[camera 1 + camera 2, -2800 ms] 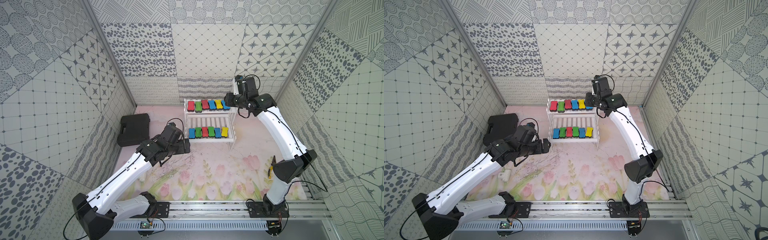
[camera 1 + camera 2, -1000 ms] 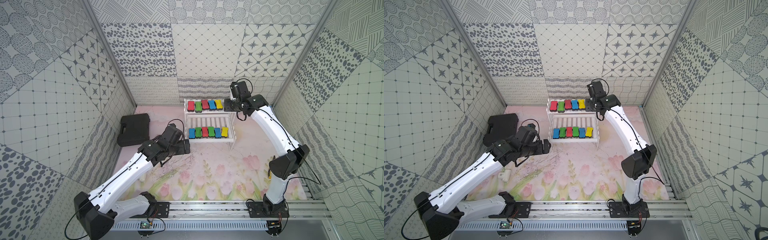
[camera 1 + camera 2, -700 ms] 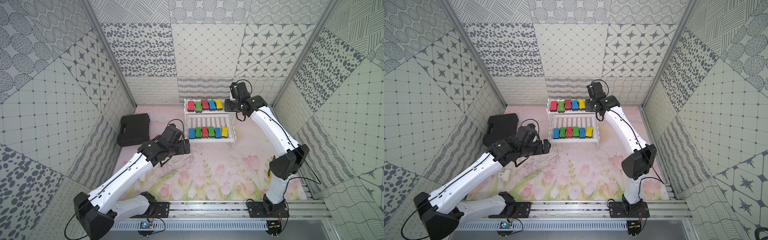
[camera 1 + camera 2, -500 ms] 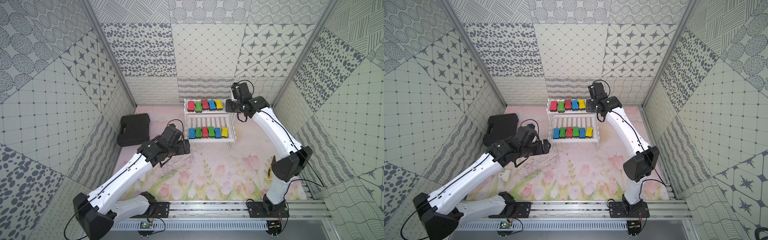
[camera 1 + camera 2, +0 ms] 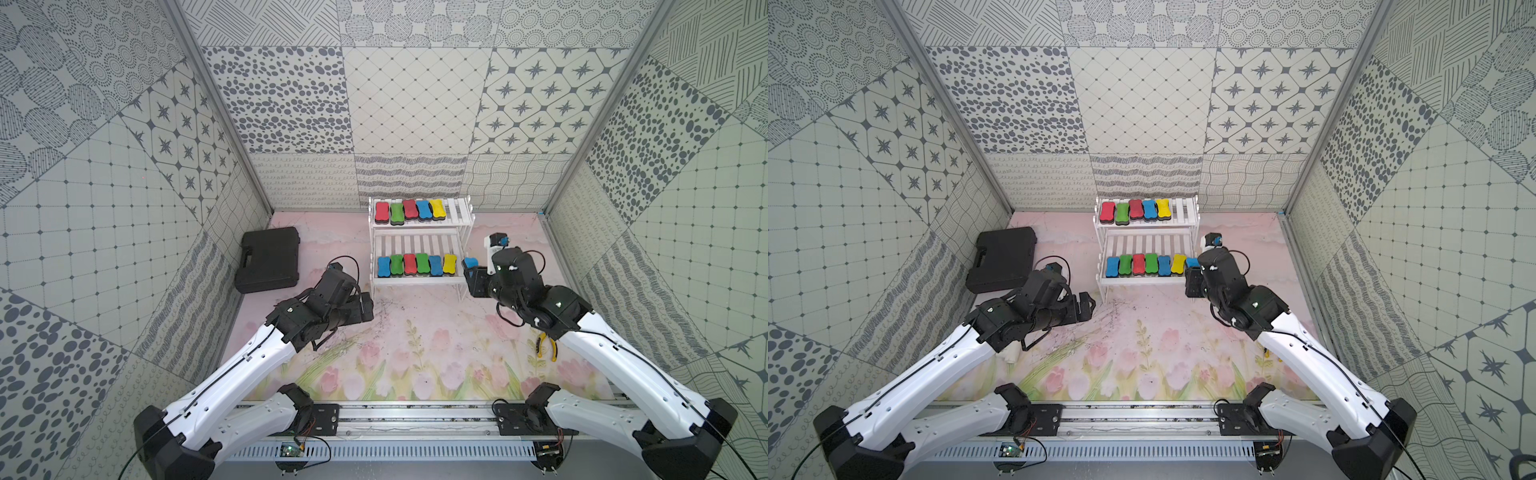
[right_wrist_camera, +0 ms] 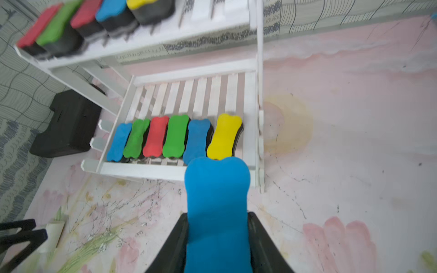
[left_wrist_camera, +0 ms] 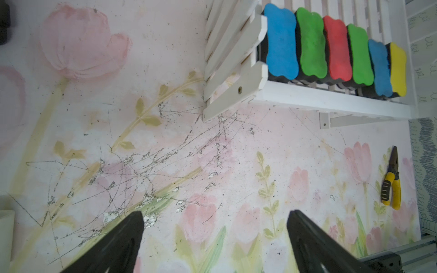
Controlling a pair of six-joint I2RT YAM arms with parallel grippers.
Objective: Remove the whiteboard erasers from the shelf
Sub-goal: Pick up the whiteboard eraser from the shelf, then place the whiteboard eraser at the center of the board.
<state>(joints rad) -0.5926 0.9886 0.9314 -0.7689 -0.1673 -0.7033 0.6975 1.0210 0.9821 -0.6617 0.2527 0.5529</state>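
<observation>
Right gripper point(image 6: 217, 219) is clamping a blue eraser point(image 6: 216, 184) just off the shelf point(image 5: 415, 281); eleven more are sitting on the slats.

Going near to far, we're seeing yellow-handled pliers point(image 5: 546, 347) lying by the tabletop's right edge. The left gripper point(image 7: 215, 215) is hanging over the flowery mat just in front of the shelf's left legs, jaws spread wide with nothing between them. The right gripper's jaws are squeezing the blue eraser's sides, holding it just beside the right end of the lower tier. On that tier we're counting six erasers point(image 5: 422, 263) packed in a row along the front. A black case point(image 5: 268, 259) is lying by the left edge. Five erasers point(image 5: 409, 209) are lining the upper tier, at the tabletop's far edge.
</observation>
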